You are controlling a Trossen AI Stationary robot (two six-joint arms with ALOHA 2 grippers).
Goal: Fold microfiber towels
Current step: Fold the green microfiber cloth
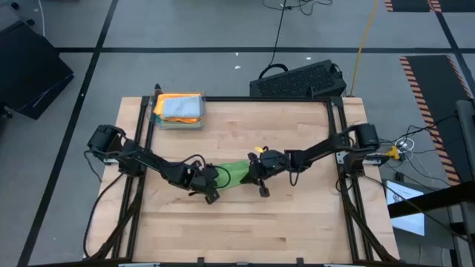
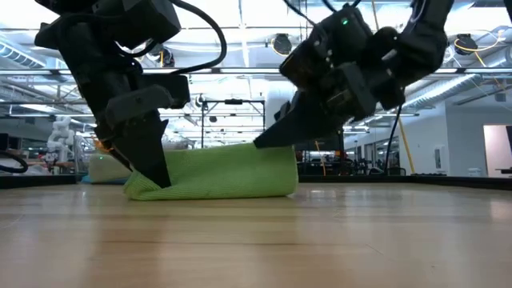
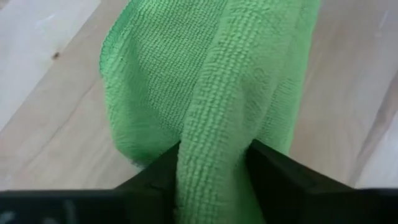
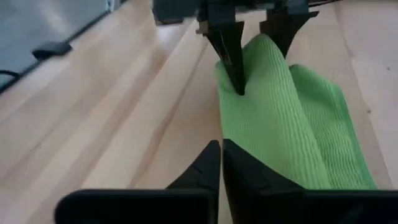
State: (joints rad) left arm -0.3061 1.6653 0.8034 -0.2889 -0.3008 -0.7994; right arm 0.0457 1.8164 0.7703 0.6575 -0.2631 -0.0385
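- left gripper (image 4: 255, 37): fingers straddle a raised fold of the bright green towel (image 1: 234, 173), pinching its left end
- right gripper (image 4: 221, 163): jaws fully closed, holding the towel's right end
- towel mid-table, well clear of the folded stack (image 1: 178, 110); long axis runs gripper to gripper, left arm nearer

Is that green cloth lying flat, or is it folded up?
Folded, not flat: the green cloth is doubled into a thick band on the table, and the left tool pinches a doubled edge.
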